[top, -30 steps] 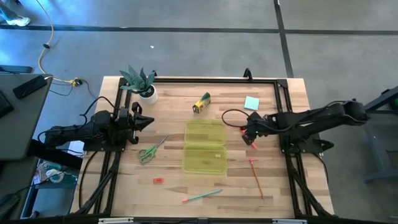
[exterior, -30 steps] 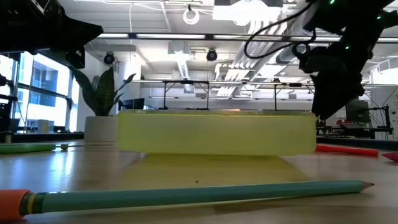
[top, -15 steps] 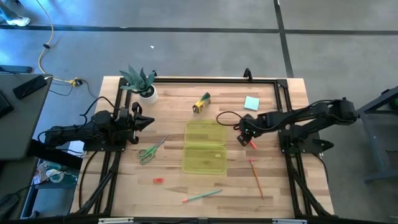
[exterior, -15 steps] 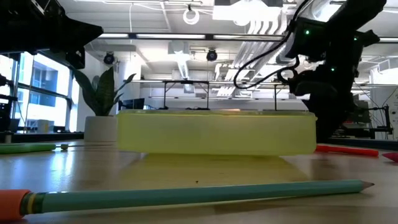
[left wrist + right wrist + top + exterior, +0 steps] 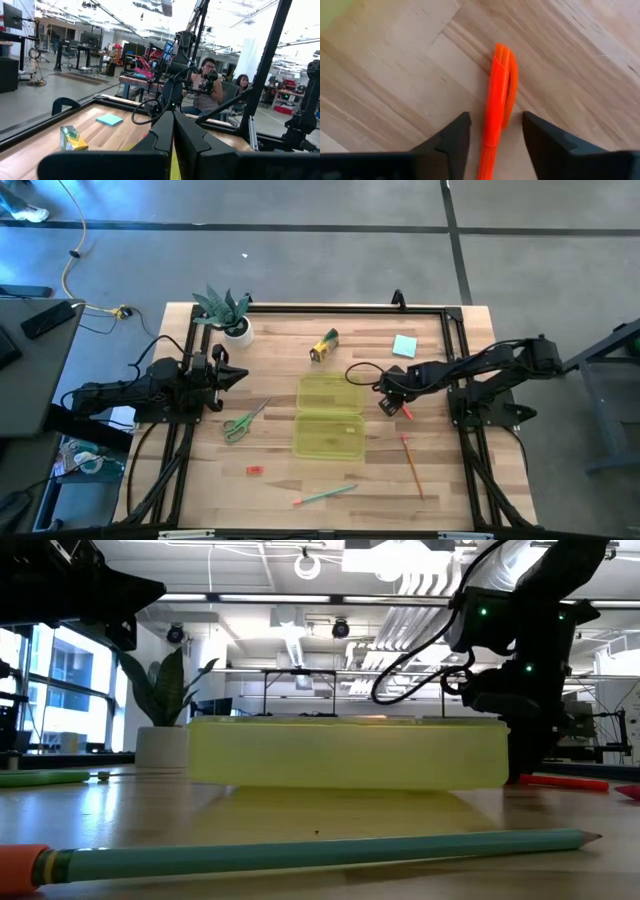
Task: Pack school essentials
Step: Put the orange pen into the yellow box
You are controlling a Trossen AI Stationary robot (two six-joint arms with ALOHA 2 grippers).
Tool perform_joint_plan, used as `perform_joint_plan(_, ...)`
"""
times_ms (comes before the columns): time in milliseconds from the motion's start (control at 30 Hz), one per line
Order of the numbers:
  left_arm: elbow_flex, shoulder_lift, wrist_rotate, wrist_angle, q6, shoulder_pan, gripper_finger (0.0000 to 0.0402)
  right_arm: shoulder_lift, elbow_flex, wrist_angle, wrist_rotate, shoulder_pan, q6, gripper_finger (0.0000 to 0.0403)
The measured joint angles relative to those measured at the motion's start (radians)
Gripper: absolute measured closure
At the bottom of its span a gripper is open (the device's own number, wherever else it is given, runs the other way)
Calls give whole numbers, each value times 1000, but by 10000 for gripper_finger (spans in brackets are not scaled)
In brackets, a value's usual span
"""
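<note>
- Your right gripper (image 5: 392,404) sits low over the table (image 5: 440,480), just off the 3 o'clock edge of the open yellow-green case (image 5: 328,416). Its wrist view shows the two fingers (image 5: 451,141) spread, one on each side of the orange pen (image 5: 496,107), which lies flat on the wood; neither finger visibly touches it.
- In the high view the orange pen (image 5: 405,411) shows as a short red mark beside that gripper, near the case.
- Your left gripper (image 5: 238,375) waits at the table's 9 o'clock edge, fingers pressed together and holding nothing; its wrist view looks across the table towards people seated in the room beyond.
- The green-handled scissors (image 5: 243,422) lie at 9 o'clock of the case, below the left gripper.
- The red eraser (image 5: 254,470) lies at 7 o'clock of the case; the green pencil (image 5: 325,496) lies at 6 o'clock, near the table's front edge.
- The orange pencil (image 5: 412,466) lies at 4 o'clock of the case.
- The crayon box (image 5: 323,346) lies at 12 o'clock of the case; the teal notepad (image 5: 404,345) lies at 1 o'clock.
- The potted plant (image 5: 228,313) stands at the 10 o'clock corner of the table.
</note>
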Motion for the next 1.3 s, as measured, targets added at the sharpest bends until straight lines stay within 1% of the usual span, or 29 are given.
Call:
perform_joint_plan(267, 0, 0, 0, -15, -2, 0, 398, 2, -1, 6, -7, 0, 4, 347)
perform_joint_plan(367, 0, 0, 0, -16, -2, 0, 398, 5, 11, -10, -6, 0, 3, 373)
perform_joint_plan(433, 0, 0, 0, -20, 0, 0, 398, 7, 34, -37, 3, 3, -5, 382)
perform_joint_plan(533, 0, 0, 0, -23, 0, 0, 398, 13, 77, -91, 1, 5, -26, 384)
perform_joint_plan(667, 0, 0, 0, -29, 0, 0, 398, 10, 150, -120, 24, 20, -48, 383)
perform_joint_plan(867, 0, 0, -25, -47, 1, 0, 398, 10, 275, -129, 121, 63, -91, 383)
perform_joint_plan(1000, 0, 0, -59, -91, 1, 0, 398, 8, 379, -101, 184, 99, -172, 383)
perform_joint_plan(1067, 0, 0, -82, -114, 1, 0, 398, 8, 424, -55, 208, 118, -228, 383)
perform_joint_plan(1133, 0, 0, -109, -127, 1, 0, 398, 8, 451, 34, 211, 137, -289, 383)
perform_joint_plan(1200, 0, 0, -127, -139, 1, 0, 398, 8, 457, 150, 204, 161, -353, 383)
perform_joint_plan(1300, 0, 0, -130, -140, 1, 0, 398, 19, 446, 316, 164, 196, -454, 383)
